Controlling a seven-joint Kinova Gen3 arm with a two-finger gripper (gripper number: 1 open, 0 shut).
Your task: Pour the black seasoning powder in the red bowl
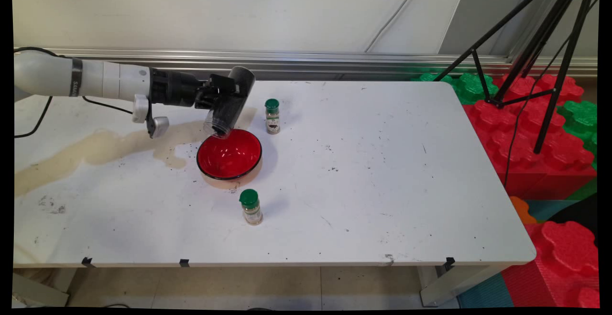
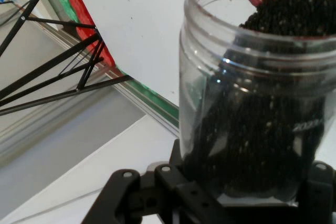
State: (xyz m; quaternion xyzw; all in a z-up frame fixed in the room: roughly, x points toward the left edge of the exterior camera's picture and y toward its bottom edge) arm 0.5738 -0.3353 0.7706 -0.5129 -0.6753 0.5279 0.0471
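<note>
hand (image 1: pixel 221 96) clenched on clear plastic jar of black grains (image 1: pixel 228 107) (tilted, mouth down) | round red bowl (image 1: pixel 229 155) just beneath jar mouth | green-capped spice bottle (image 1: pixel 272 116) beside

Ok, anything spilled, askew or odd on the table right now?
Yes. A tan liquid stain spreads across the table's left side up to the red bowl. Dark specks are scattered right of the bowl. The gripper holds an open jar of black grains tilted over the bowl.

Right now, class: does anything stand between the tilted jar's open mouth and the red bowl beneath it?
Nothing visible does. The clear jar of dark grains, held by the gripper, tilts with its mouth just over the red bowl's far rim.
</note>
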